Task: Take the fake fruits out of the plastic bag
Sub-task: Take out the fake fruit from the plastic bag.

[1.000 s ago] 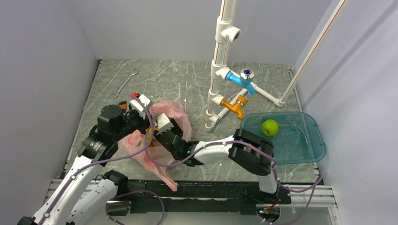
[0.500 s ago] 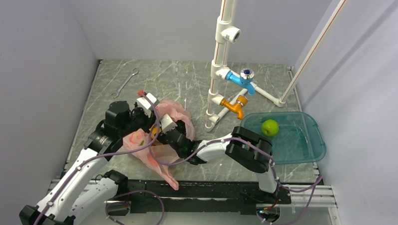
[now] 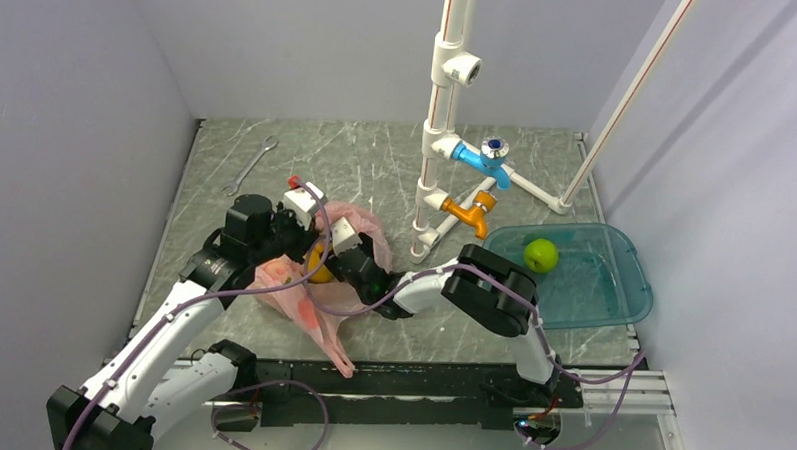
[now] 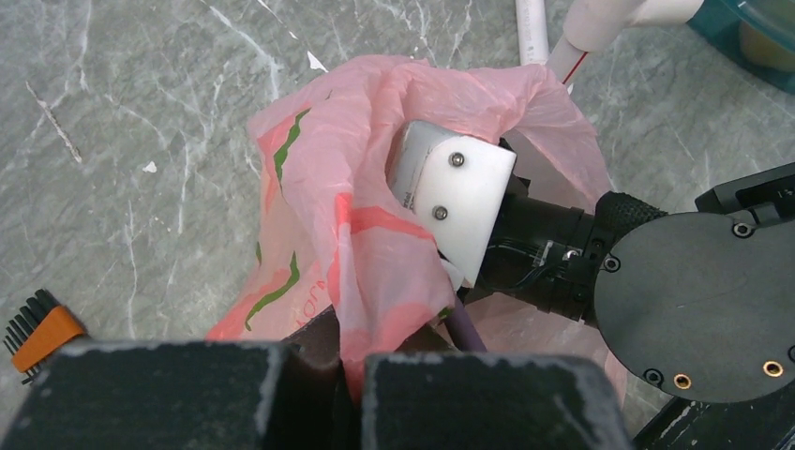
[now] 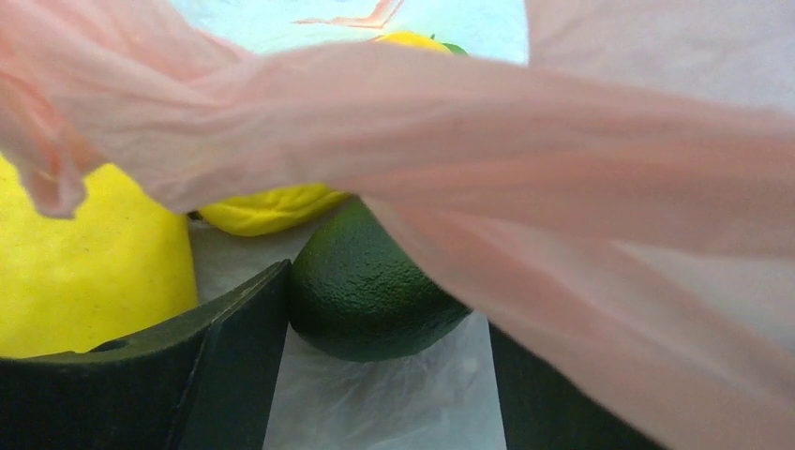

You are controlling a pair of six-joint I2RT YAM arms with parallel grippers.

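The pink plastic bag (image 3: 290, 281) lies crumpled at the near left of the table. My left gripper (image 3: 296, 249) is shut on a fold of the bag's rim (image 4: 375, 281), its jaws pinching the film (image 4: 352, 375). My right gripper (image 3: 328, 255) reaches inside the bag mouth, and its white housing (image 4: 450, 192) shows there. Inside, its open jaws (image 5: 389, 319) flank a dark green avocado (image 5: 375, 291), and the left finger (image 5: 187, 375) touches it. Yellow mangoes (image 5: 84, 267) lie beside it. A green apple (image 3: 541, 255) sits in the tub. The peach and orange are hidden.
A teal see-through tub (image 3: 612, 293) stands at the right. A white pipe stand with blue (image 3: 482, 158) and orange (image 3: 467, 212) taps rises at the middle back. A wrench (image 3: 248, 166) lies at the far left. Grey walls enclose the table.
My left arm has moved right and away from the base, drawing the bag rim with it. My right gripper has pushed further into the bag.
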